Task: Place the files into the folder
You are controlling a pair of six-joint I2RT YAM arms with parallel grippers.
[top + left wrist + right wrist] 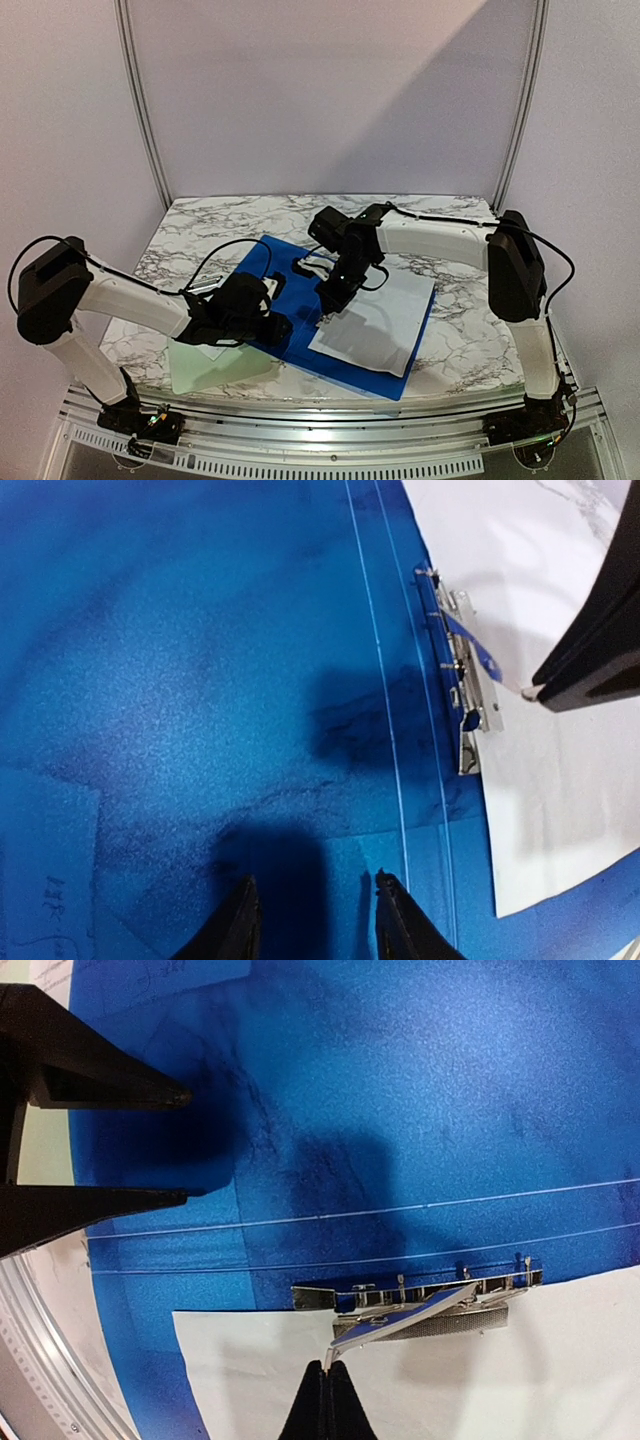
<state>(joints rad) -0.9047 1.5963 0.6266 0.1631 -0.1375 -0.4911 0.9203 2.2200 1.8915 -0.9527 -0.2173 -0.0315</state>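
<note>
Left gripper [315, 925] first: it is hanging low over the left half of the folder [200, 680]. Its fingers are standing apart with only blue plastic showing between them, so I am reading it as spread and holding nothing.

Right gripper [327, 1375] is reaching in from the right side, fingers pressed tight together into a single point. That point is touching the raised end of the lever [400, 1322] on the metal clip [420, 1290]. Whether it is pinching the lever tip or only pushing against it, I cannot tell from my screens.

I am seeing the folder lying open and flat on the marble worktop [230, 215], turned at an angle, with the clip sitting just beside the inner fold lines. The large sheet [375, 325] is lying on the folder's right half. Its edge is running right up to the clip, and the lever is angling out over the paper.

The smaller slip [212, 350] is lying at the folder's left edge, just beside the left gripper. On the right wrist view part of it is showing bare white and part is showing dimly through the blue cover, so it is looking tucked under that edge. A pale green sheet [215, 372] is lying on the worktop at the near left, partly beneath the slip and the folder's corner.
</note>
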